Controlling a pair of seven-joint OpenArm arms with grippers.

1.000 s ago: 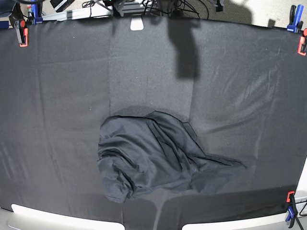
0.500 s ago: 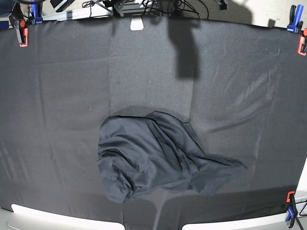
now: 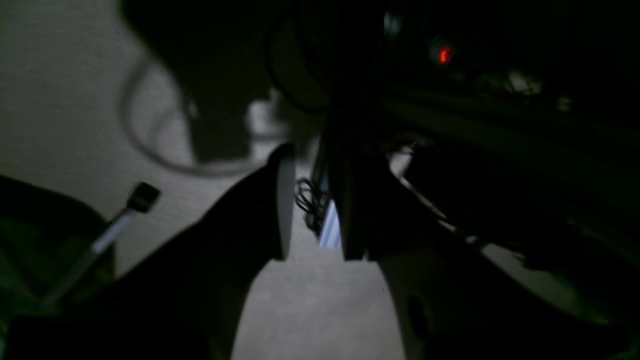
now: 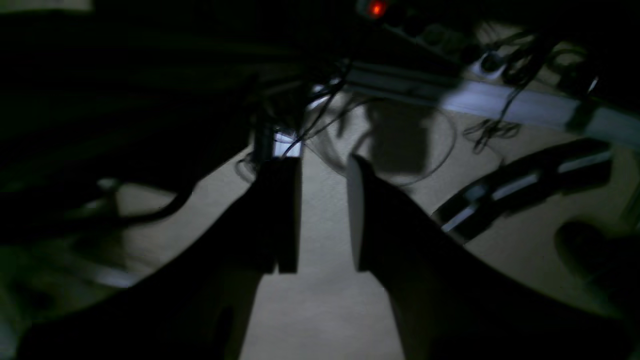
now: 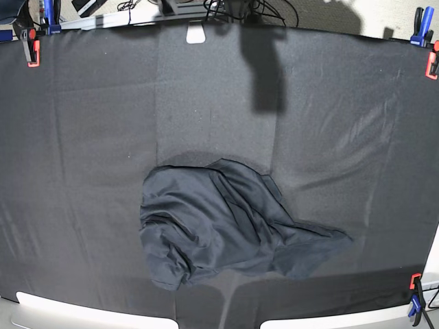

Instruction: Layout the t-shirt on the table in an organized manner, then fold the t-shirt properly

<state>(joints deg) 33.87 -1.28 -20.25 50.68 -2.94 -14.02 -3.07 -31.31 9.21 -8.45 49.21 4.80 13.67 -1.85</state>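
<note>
Lying crumpled on the near-centre of the matte black cloth-covered table (image 5: 82, 123), the dark navy cotton t-shirt (image 5: 219, 226) is stretching its long axis sideways; left gripper (image 3: 312, 252) and right gripper (image 4: 325, 265) are hanging parted, empty, off-table, neither visibly nearer.

From my station, both grippers are off the table (image 5: 82, 123), beyond its far edge, over the floor among cables. The t-shirt (image 5: 219, 226) lies bunched on the table's near half, well away from either gripper, with one part trailing toward the side of the left gripper (image 3: 312, 252). Clamps (image 5: 31, 51) sit at the far corners, another clamp (image 5: 415, 291) at the near corner on the left gripper's side. Nothing lies between the fingers of the left gripper or of the right gripper (image 4: 325, 265).
</note>
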